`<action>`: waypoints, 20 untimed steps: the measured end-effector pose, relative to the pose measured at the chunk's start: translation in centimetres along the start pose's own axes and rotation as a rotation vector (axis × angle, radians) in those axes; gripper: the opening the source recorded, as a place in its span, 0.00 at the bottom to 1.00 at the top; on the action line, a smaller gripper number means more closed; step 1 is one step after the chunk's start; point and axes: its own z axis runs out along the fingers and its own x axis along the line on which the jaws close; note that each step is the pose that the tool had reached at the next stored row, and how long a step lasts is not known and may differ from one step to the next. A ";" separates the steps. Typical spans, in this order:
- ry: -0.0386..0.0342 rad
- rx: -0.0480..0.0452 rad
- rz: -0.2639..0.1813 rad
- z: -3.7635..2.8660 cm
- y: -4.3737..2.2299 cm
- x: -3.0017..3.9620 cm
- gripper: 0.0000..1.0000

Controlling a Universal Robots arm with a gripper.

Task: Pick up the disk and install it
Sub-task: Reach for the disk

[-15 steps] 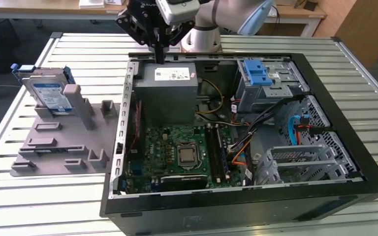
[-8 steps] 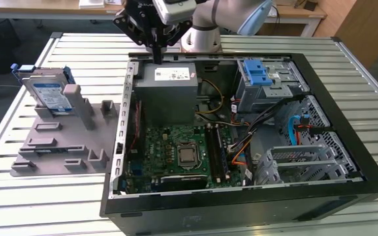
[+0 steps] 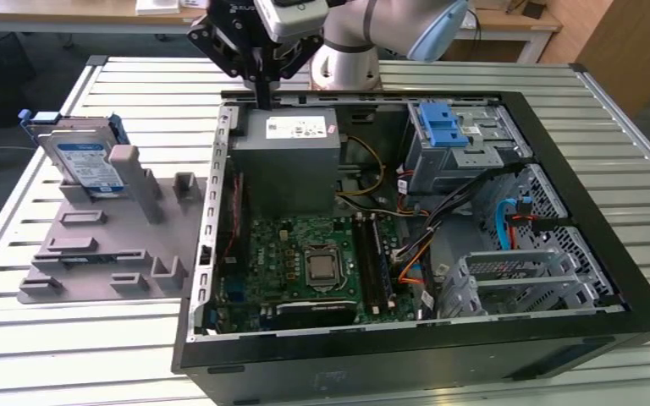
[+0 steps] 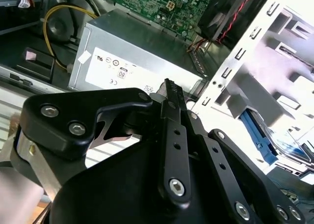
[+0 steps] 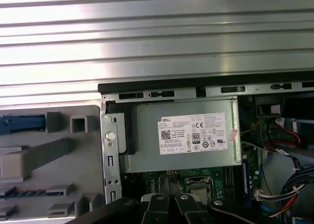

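Disk point(image 3: 85, 165) stands in holder point(image 3: 77, 254) on desk point(image 3: 31, 338), not picked. Jaws closed, empty, over case point(image 3: 415, 355) edge. Pickup, install both left.

The desk point(image 3: 65, 355) is ribbed bare aluminium, satin-bright with glare. The computer case point(image 3: 415, 359) has a matt black painted metal shell. At nine o'clock of it, a matt grey plastic fixture point(image 3: 88, 254) carries the disk point(image 3: 85, 165): silver metal, glossy label, blue plastic frame. The power supply point(image 3: 291, 161) is dull grey sheet metal with a white paper label. The claw point(image 3: 260, 100) is matt black.
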 end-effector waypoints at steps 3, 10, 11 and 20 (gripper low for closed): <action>0.0011 -0.0001 0.000 0.03 0.03 0.24 0.11; 0.0017 0.0001 0.000 0.03 0.06 0.87 0.11; 0.0016 0.0001 0.000 0.03 0.06 0.95 0.11; 0.0016 0.0001 0.000 0.05 0.14 2.06 0.11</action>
